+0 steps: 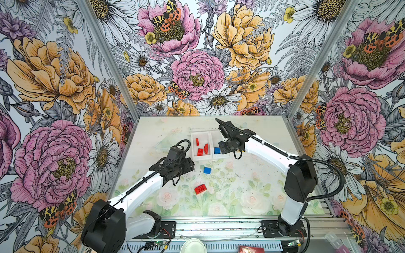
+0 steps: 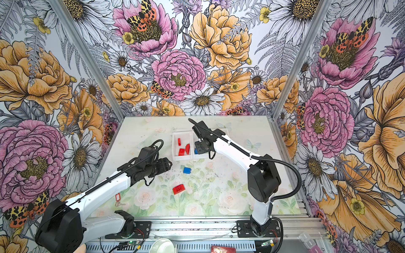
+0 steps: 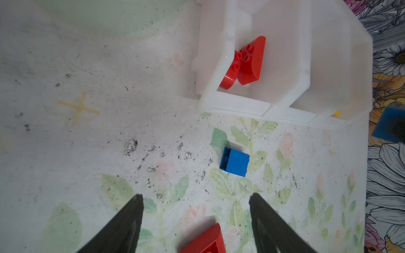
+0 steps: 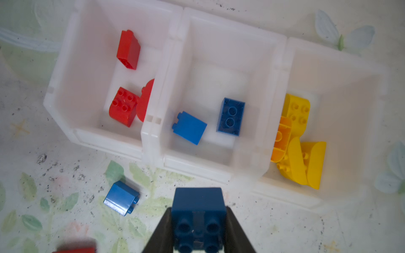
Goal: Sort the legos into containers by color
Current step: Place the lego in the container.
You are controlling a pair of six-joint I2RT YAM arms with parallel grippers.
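My right gripper (image 4: 198, 209) is clamped on a dark blue brick (image 4: 198, 197) beside the middle bin (image 4: 197, 163), because blues go there. Left gripper (image 3: 196, 197) is apart and empty, above the loose red brick (image 3: 205, 239).

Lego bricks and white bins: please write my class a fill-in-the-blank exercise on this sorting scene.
The right claw is shut on a studded plastic brick coloured dark ____.
The middle white plastic bin holds ____ blue bricks.
Loose on the flowered table lie a light blue brick and a ____ sloped brick.
The left claw, jaws apart, holds ____.
Missing words: blue; two; red; nothing.
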